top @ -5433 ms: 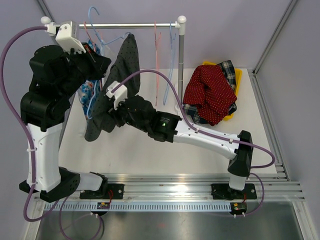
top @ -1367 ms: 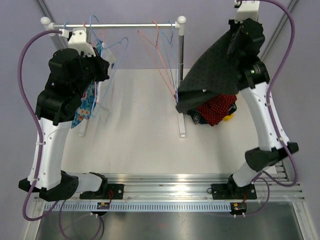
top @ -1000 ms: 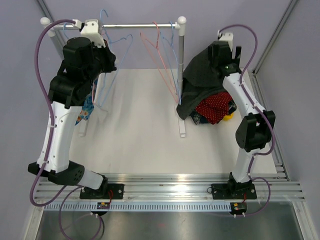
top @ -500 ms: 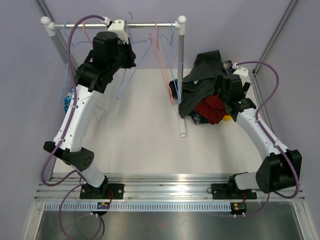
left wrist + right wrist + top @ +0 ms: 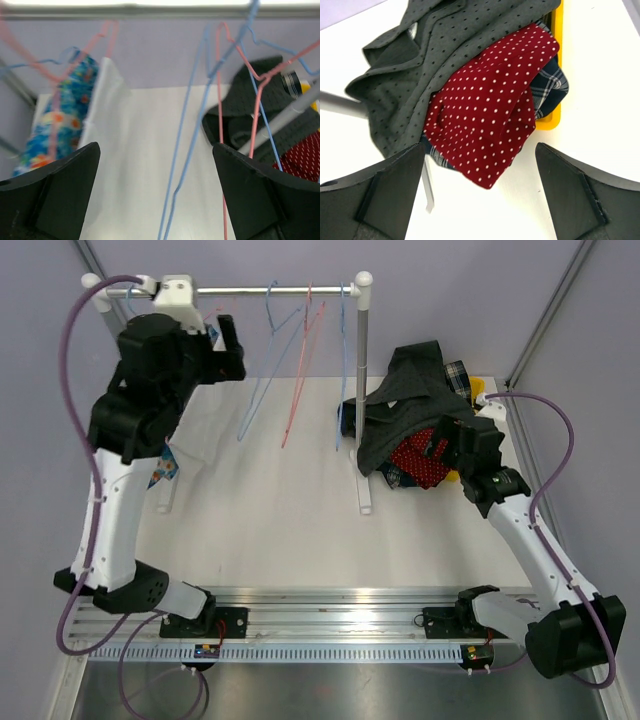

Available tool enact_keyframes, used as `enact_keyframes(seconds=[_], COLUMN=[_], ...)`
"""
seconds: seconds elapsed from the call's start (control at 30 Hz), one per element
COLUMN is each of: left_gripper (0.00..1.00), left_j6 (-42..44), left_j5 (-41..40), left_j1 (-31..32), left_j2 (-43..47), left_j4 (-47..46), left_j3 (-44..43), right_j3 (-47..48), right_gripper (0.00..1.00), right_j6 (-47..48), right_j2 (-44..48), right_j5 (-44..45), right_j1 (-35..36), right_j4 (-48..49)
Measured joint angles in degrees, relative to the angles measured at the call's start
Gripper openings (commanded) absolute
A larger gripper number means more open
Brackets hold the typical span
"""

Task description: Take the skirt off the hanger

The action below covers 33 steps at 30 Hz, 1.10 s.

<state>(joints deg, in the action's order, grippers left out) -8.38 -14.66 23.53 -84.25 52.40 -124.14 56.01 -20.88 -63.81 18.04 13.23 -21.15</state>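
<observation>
The grey dotted skirt (image 5: 400,400) lies crumpled on the clothes pile at the right, off any hanger, and it shows in the right wrist view (image 5: 455,45) too. Bare blue (image 5: 262,380) and pink (image 5: 300,380) wire hangers swing tilted from the rail (image 5: 280,288). My left gripper (image 5: 228,345) is up by the rail, left of them, open and empty. In its view a blue hanger (image 5: 185,160) hangs ahead between the wide jaws (image 5: 157,200), untouched. My right gripper (image 5: 455,440) hovers open by the pile's near right side, jaws (image 5: 482,200) holding nothing.
A red dotted garment (image 5: 490,120) and a plaid one (image 5: 547,90) fill the yellow bin (image 5: 555,75) under the skirt. A colourful garment (image 5: 65,115) and white cloth (image 5: 105,100) hang at the rack's left end. The rack's right post (image 5: 361,370) and foot (image 5: 365,495) stand beside the pile.
The left gripper opened, let go of the hanger and swung back left; the hangers now swing. The right arm drew back toward the near side, leaving the skirt on the pile.
</observation>
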Motion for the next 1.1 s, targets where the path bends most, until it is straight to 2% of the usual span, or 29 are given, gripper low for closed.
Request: enact_keyframes(seconds=[0.07, 0.17, 0.4, 0.7, 1.1], left_gripper=[0.98, 0.86, 0.74, 0.79, 0.78], left_j6=[0.4, 0.7, 1.7, 1.9, 0.6], left_j5=[-1.8, -5.0, -8.4, -4.8, 0.8], left_j1=[-2.6, -5.6, -9.8, -13.9, -18.4], left_j2=[3.6, 7.9, 12.7, 11.4, 9.7], left_j4=[-0.1, -0.2, -1.0, -1.6, -6.8], left_j3=[0.0, 0.3, 6.6, 17.8, 20.9], right_j3=[-0.7, -1.1, -1.7, -3.8, -4.6], right_gripper=[0.99, 1.0, 0.99, 1.0, 0.99], right_j6=[-0.5, -1.0, -1.5, -1.5, -1.4], right_j2=[1.9, 3.9, 8.1, 9.7, 9.6], right_j5=[-1.3, -2.6, -4.2, -4.3, -4.8], right_j1=[0.0, 0.0, 0.0, 0.0, 0.0], right_j4=[-0.7, -1.8, -4.0, -5.0, -5.3])
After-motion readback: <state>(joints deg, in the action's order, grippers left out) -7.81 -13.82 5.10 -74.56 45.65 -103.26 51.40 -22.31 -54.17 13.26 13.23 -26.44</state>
